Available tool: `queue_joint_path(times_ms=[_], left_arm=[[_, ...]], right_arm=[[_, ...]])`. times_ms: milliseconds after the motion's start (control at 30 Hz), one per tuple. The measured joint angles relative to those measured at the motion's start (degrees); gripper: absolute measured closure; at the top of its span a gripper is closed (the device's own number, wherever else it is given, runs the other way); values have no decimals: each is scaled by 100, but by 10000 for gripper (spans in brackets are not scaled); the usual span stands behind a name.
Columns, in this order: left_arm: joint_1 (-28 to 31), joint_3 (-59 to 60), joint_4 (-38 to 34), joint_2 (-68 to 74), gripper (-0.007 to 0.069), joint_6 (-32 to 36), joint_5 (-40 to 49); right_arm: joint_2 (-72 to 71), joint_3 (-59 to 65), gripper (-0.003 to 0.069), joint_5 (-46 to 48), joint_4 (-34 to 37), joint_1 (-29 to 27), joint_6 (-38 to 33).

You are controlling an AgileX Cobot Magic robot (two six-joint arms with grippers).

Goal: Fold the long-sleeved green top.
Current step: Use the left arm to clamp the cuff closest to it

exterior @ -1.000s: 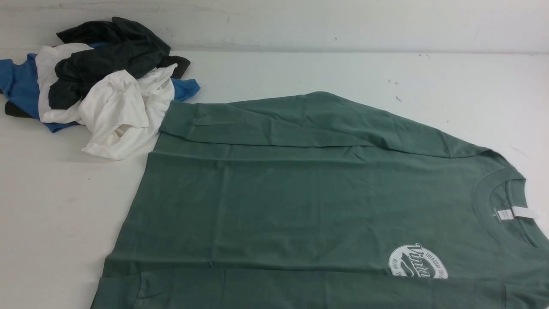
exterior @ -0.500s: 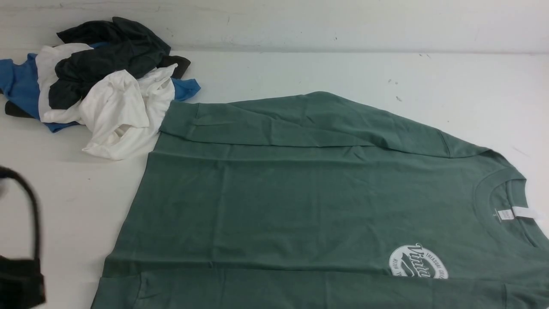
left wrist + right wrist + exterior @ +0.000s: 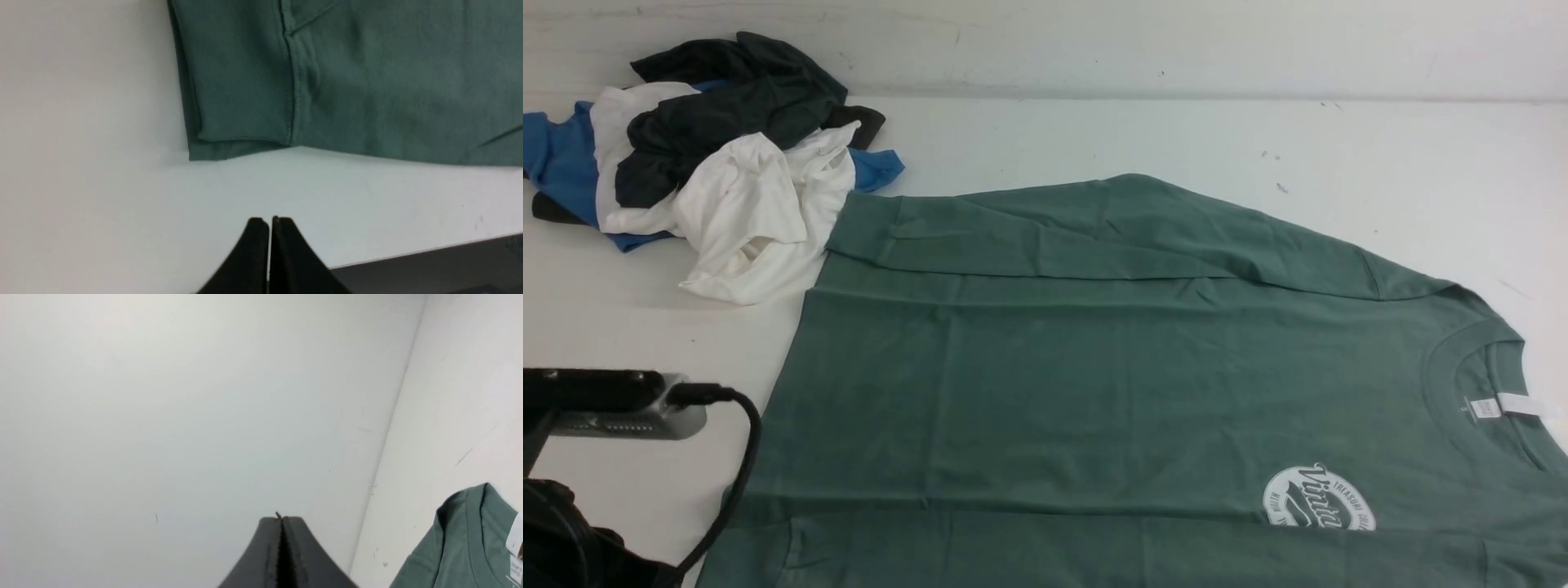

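Left wrist view: my left gripper (image 3: 269, 222) is clenched and empty near the hem corner of the top (image 3: 347, 81), my right gripper (image 3: 281, 519) is clenched and empty off its collar side, and the top lies flat on the table (image 3: 1176, 139), so jaws going in unopened could shove and bunch its layers.

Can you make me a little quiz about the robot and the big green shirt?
1. True or false: the left gripper is holding the green top.
2. What is on the top's chest? A) a round white logo B) a red star C) a yellow pocket
3. Fill in: the right gripper is ____ (open or shut).

Key: 1 false, it is beside the top, not touching. 2 A. 3 shut.
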Motion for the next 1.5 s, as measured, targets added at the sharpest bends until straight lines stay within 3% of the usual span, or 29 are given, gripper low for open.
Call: queue_joint_path(times_ms=[167,267,400,500,600,867,967,1133,1200,1367,1500], left_arm=[[0,-493,-13,28,629,-94,113],[0,-832,-12,312,629,-94,342],[0,-1096,-1,750,629,-94,382],[0,-1406,-19,1353,629,-94,419],[0,-1529,-19,1773,629,-86,381],[-64,-1564,176,2678,629,-25,106],[-473,-1566,500,2894,629,-25,-13],[-929,-1571,745,2966,629,-93,-182],[-972,-1571,767,2970,629,-143,-200],[-1002,-1571,863,2970,622,-320,-218],[-1002,-1571,1062,2973,578,-543,-310]], right_arm=[[0,-632,673,1201,-235,0,-267],[372,-2070,673,2272,-1131,0,-1263],[1312,-3381,673,3853,-1691,0,-1837],[2800,-4851,673,6321,-2412,0,-2093],[3701,-5513,673,7669,-2806,0,-2207],[4256,-5616,671,8130,-3438,0,-2891],[4344,-5548,671,8175,-3450,0,-3317],[4625,-5547,671,8169,-3804,117,-3427],[4706,-5547,671,8169,-3944,194,-3359],[5493,-5547,670,8164,-5076,753,-2617],[6066,-5542,669,8122,-5887,1246,-1921]])
